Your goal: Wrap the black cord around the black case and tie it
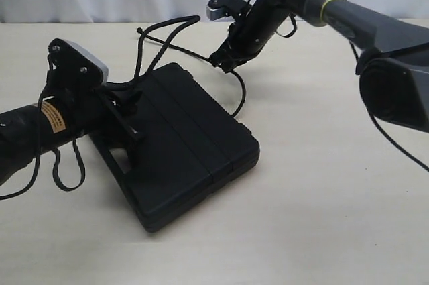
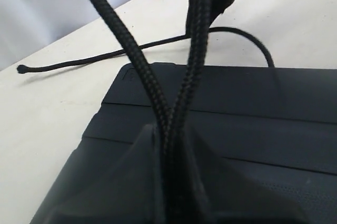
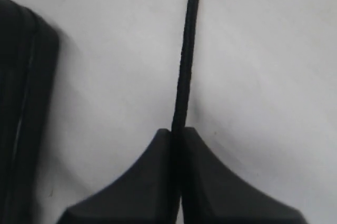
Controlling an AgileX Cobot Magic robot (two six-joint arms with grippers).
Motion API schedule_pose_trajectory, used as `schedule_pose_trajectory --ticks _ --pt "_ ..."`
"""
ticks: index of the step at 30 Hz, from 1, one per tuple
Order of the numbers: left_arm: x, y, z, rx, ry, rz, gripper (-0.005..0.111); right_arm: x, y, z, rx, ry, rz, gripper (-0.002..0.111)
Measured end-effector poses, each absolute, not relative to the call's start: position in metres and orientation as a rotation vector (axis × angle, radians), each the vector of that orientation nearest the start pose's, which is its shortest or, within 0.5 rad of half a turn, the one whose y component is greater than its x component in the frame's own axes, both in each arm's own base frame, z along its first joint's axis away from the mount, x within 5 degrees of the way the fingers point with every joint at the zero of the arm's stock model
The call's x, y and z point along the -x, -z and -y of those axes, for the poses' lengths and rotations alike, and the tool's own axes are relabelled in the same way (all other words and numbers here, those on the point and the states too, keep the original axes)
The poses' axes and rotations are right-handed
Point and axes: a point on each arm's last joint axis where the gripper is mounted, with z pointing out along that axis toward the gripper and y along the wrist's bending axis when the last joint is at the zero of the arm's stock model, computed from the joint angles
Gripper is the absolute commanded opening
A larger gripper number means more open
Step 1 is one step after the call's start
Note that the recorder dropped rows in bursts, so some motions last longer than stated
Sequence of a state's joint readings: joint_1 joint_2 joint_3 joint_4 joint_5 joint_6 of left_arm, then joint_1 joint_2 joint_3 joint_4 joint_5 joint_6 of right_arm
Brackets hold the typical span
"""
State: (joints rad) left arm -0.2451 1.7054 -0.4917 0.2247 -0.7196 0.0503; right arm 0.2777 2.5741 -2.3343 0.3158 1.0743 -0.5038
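A: Where is the black case [image 1: 194, 157] lying?
B: It is lying flat on the pale table [image 1: 322, 231], lid facing up, near the middle of the exterior view

A: And the black cord [image 2: 138, 66]?
B: It is looping across the table behind the case and curving down beside the case's far right edge. Its small knotted tip [image 2: 22, 68] is resting on the table, apart from the case

A: What is the left gripper [image 1: 127, 107] doing?
B: It is sitting over the left part of the case, jaws clenched on two strands of the cord, which are rising from between its fingers. Whether it is touching the lid is not clear

A: And the right gripper [image 1: 224, 60]?
B: It is hanging above the table just behind the case, jaws pressed together and pinching a single strand, which is running straight out from its fingertips
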Motion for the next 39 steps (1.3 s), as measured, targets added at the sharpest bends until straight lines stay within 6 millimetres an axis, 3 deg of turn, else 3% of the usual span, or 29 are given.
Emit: schedule_pose_trajectory --ticks 4,7,19,27,30,35,39 --pt "-0.276 -0.144 0.078 -0.460 0.147 -1.937 0.000 -0.502 -0.155 -0.156 0.918 -0.537 -2.601 0.004" --pt "-0.277 -0.144 0.072 -0.426 0.132 -1.946 0.000 -0.487 -0.147 -0.148 0.912 -0.588 -2.607 0.004" --pt "-0.278 -0.142 0.066 -0.410 0.138 -1.969 0.000 -0.394 -0.174 -0.111 0.766 -0.287 -2.410 0.004" --pt "-0.277 -0.141 0.068 -0.438 0.155 -1.972 0.000 -0.353 -0.147 -0.090 0.551 -0.184 -2.453 0.005" --pt "-0.277 -0.141 0.067 -0.432 0.158 -1.981 0.000 -0.347 -0.138 -0.087 0.543 -0.197 -2.498 0.016" --pt "-0.276 -0.139 0.069 -0.470 0.167 -1.990 0.000 -0.352 -0.146 -0.071 0.438 -0.301 -2.613 0.048" --pt "-0.275 -0.139 0.070 -0.494 0.174 -1.987 0.000 -0.368 -0.170 -0.057 0.414 -0.293 -2.665 0.047"
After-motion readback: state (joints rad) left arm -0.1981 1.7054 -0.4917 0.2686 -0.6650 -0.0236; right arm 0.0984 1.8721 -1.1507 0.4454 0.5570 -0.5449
